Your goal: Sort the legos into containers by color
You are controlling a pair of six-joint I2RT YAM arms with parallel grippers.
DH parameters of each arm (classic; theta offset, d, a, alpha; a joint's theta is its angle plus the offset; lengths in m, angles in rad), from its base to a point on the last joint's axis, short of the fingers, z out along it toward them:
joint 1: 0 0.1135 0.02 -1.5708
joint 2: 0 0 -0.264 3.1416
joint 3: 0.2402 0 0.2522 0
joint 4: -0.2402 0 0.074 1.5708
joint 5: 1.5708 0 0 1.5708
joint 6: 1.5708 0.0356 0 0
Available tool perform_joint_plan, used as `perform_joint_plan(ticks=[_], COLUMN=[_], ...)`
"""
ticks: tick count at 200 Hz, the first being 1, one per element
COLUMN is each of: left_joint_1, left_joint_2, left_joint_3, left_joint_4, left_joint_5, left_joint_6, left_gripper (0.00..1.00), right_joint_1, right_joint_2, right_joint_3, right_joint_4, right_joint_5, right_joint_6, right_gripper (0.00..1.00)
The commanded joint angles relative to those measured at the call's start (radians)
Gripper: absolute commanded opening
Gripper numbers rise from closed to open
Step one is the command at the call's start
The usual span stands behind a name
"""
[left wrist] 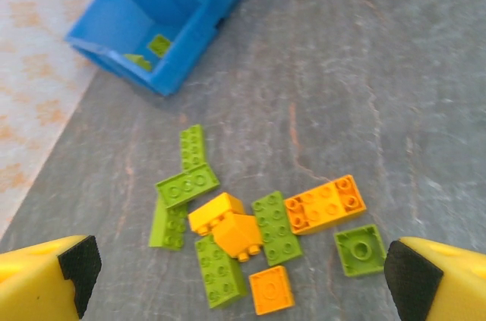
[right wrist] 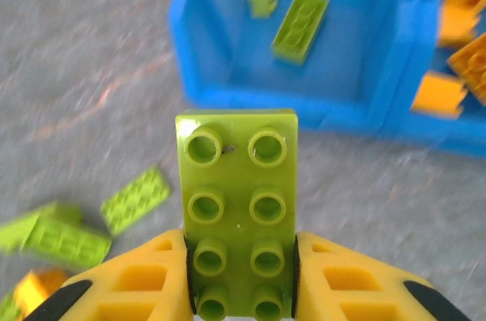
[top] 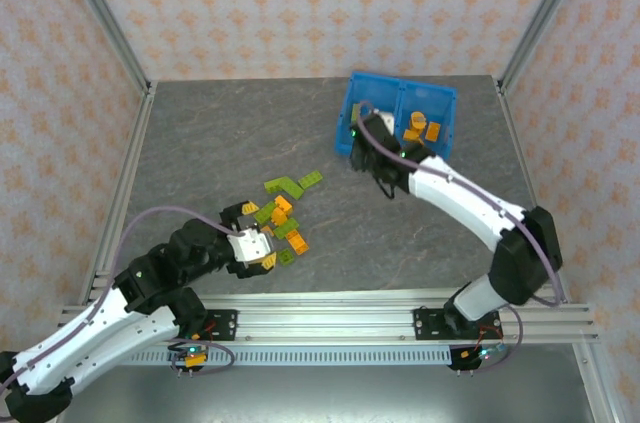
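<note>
My right gripper is shut on a lime green two-by-four brick, held studs up just in front of the blue bin. The bin's left compartment holds two green bricks, and its right one holds orange bricks. From above, the right gripper hovers at the bin's near left corner. The left gripper is open wide over a loose pile of green and orange legos. In the top view the left gripper sits at the pile's near edge.
The grey table is fenced by metal posts and patterned walls. A few green bricks lie on the table left of the held brick. The bin stands at the back right.
</note>
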Motion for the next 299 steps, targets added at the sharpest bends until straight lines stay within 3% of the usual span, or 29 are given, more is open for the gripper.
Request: perform_joint_plan(ticks=[1, 41, 99, 136, 147, 165, 202, 249, 273, 299], left_joint_1=[0.031, 0.055, 0.059, 0.058, 0.060, 0.059, 0.059, 0.062, 0.063, 0.060], left_joint_2=[-0.017, -0.031, -0.031, -0.031, -0.030, -0.029, -0.015, 0.108, 0.236, 0.401], left_joint_3=[-0.007, 0.000, -0.007, -0.016, -0.019, -0.028, -0.050, -0.022, 0.093, 0.260], left_joint_4=[0.055, 0.056, 0.055, 0.048, 0.050, 0.053, 0.062, 0.067, 0.022, -0.074], left_joint_5=[-0.038, -0.039, -0.008, 0.009, 0.002, -0.011, -0.048, -0.153, -0.270, -0.325], left_joint_6=[-0.041, -0.065, -0.047, -0.012, -0.011, -0.001, 0.040, -0.013, -0.199, -0.545], left_gripper=[1.00, 1.00, 1.00, 1.00, 1.00, 1.00, 1.00, 1.00, 1.00, 0.99], right_joint_1=[-0.097, -0.205, -0.253, -0.265, -0.265, -0.266, -0.266, -0.239, -0.191, -0.127], right_joint_2=[0.140, 0.432, 0.775, 0.907, 0.909, 0.882, 0.715, 0.203, -0.042, -0.212], right_joint_3=[0.112, 0.418, 0.857, 1.086, 1.109, 1.109, 0.946, 0.282, 0.048, -0.095], right_joint_4=[0.021, -0.031, -0.184, -0.301, -0.311, -0.318, -0.288, 0.022, 0.066, -0.034], right_joint_5=[0.006, -0.041, -0.058, -0.100, -0.106, -0.104, -0.158, -0.393, -0.537, -0.717], right_joint_6=[-0.071, -0.081, -0.046, -0.032, -0.033, -0.054, -0.086, -0.087, -0.124, -0.203], right_gripper=[0.30, 0.30, 0.31, 0.45, 0.52, 0.54, 0.54, 0.59, 0.67, 0.72])
